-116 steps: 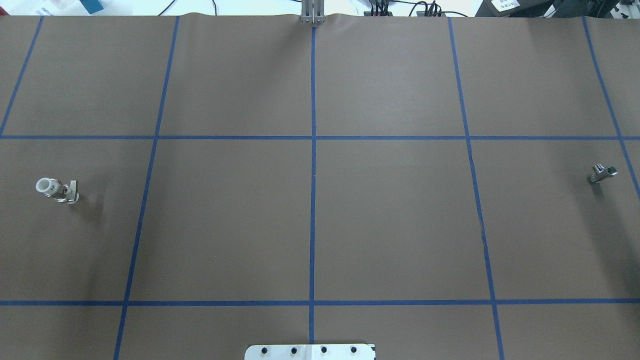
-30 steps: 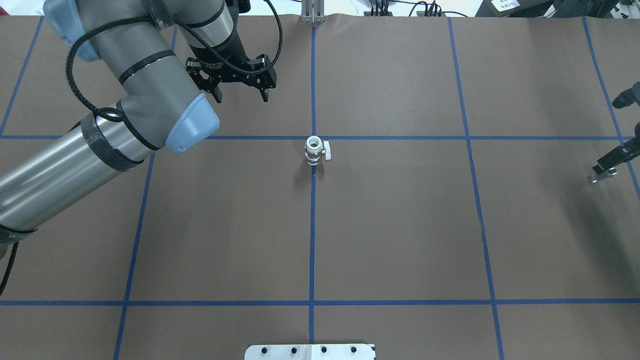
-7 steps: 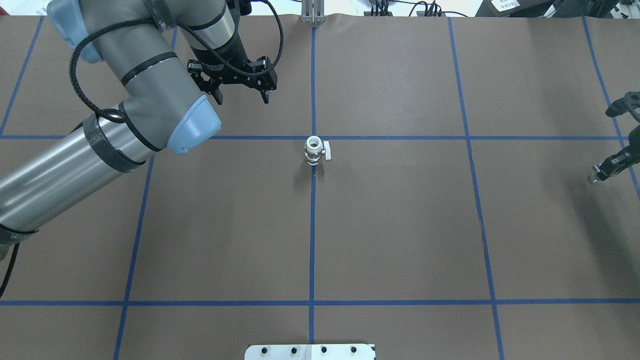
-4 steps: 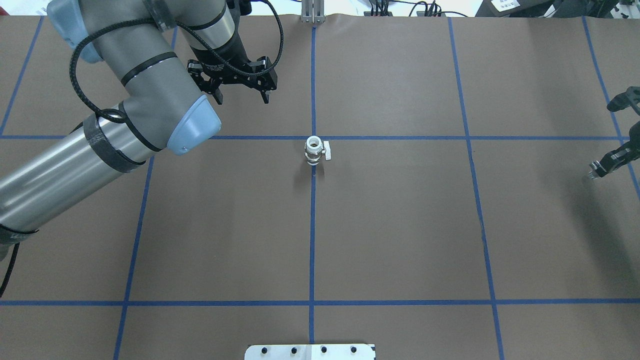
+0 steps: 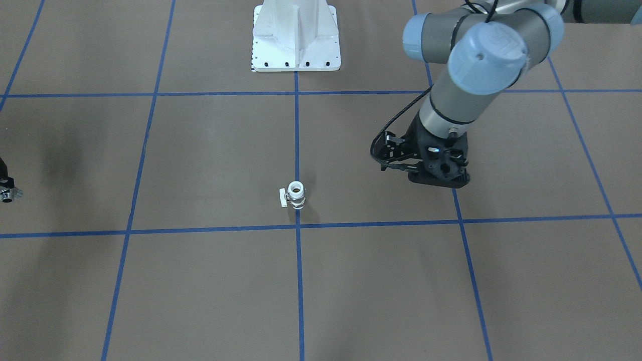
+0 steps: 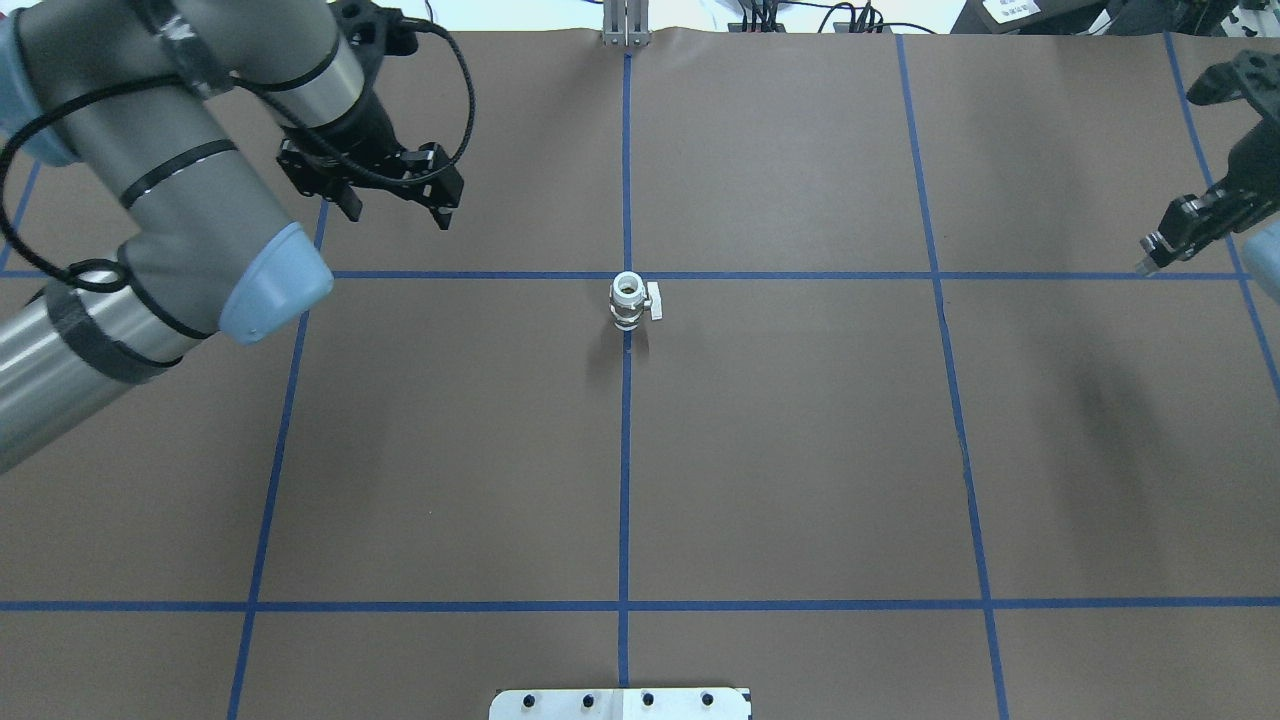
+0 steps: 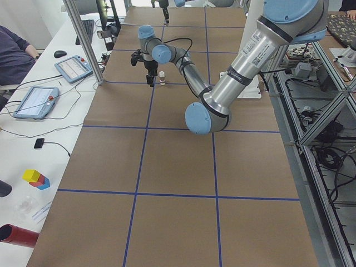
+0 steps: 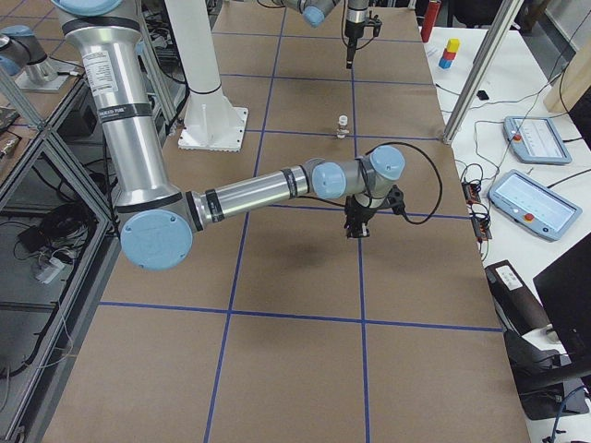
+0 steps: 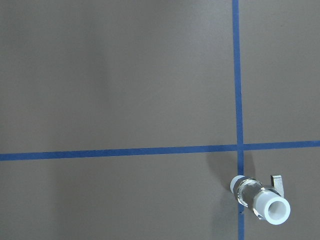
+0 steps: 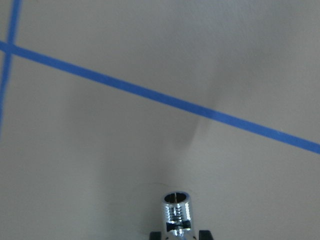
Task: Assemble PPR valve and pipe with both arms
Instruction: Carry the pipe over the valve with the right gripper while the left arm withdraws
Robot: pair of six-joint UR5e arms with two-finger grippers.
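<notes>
Since the previous frame, the pipe (image 10: 177,210) has been raised clear of the desk (image 6: 800,450). The right arm (image 8: 249,194) holds it with jaws clamped on it, their tips cut off in the wrist view. The PPR valve (image 6: 628,302) stands upright on the centre tape line. The left arm (image 6: 180,200) has withdrawn sideways, jaws spread and empty.

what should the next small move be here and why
Probably carry the pipe, shut in the right gripper, in toward the valve. The valve stands upright, open collar up, with nothing touching it, while the pipe hangs far off to its right. The left gripper is open and empty, well apart from the valve, so it could steady it afterwards.
</notes>
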